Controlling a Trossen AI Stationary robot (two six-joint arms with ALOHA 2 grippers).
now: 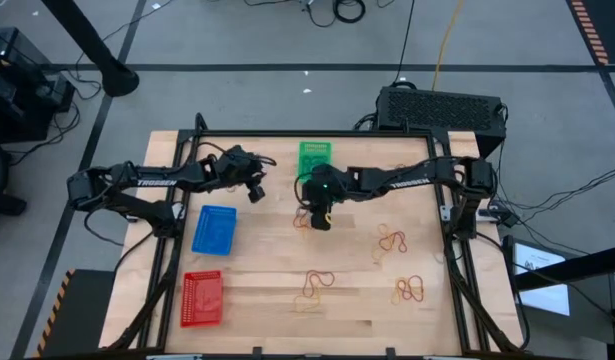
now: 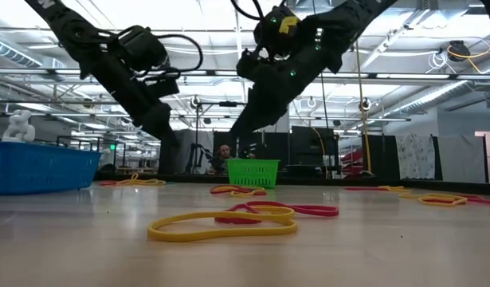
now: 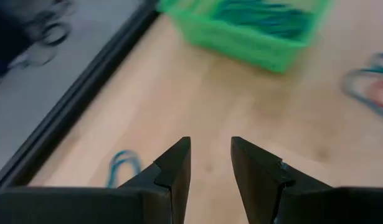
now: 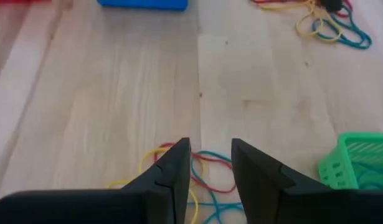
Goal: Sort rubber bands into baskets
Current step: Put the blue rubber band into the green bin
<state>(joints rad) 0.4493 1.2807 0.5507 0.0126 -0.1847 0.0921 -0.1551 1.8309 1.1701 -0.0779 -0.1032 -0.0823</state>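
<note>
Your right claw [image 1: 322, 217] hangs open and empty over a tangle of rubber bands [image 4: 203, 171] just near of the green basket [image 1: 314, 155], left claw [image 1: 255, 190] likewise open; closing risks lifting 2 or 3 interlinked colours together.

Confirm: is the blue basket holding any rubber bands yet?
No. In the high view the blue basket shows only bare mesh, no bands inside.
</note>
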